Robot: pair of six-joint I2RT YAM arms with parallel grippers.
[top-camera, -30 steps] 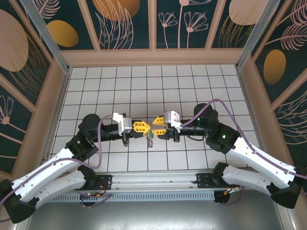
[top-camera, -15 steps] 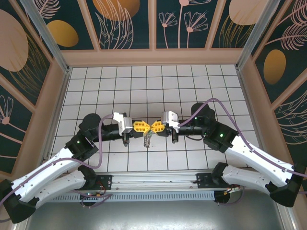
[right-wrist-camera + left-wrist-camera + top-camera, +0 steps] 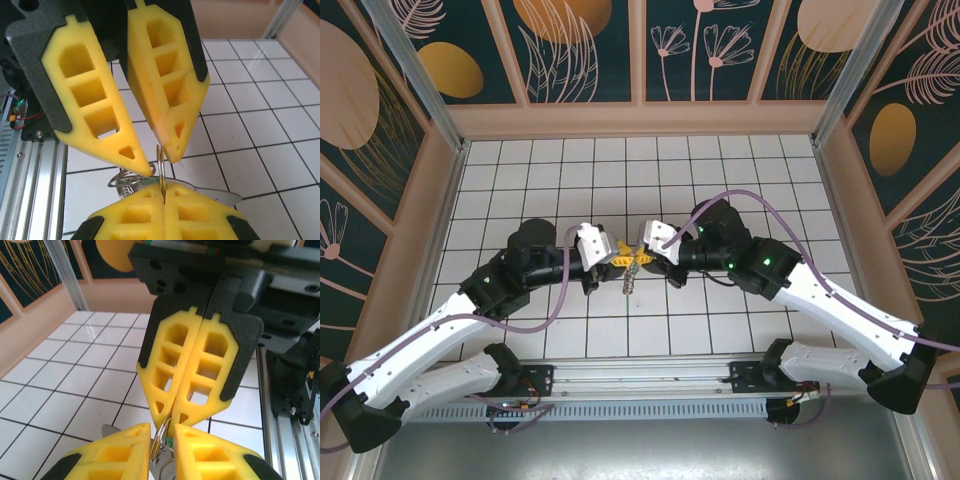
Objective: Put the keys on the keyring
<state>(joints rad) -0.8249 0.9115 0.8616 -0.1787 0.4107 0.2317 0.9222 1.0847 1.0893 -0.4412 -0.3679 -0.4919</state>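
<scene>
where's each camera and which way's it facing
top external: above and behind, looking down on the table; both arms show, left pincer meeting right pincer.
left wrist: on that wrist, faces the right pincer; own fingers below.
right wrist: on that wrist, faces the left pincer; own fingers below.
shared: both wrist views show the keyring.

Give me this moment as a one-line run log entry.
right claw: shut on keyring | left claw: tips parted around keyring, grip unclear | claws: tip to tip above table
</scene>
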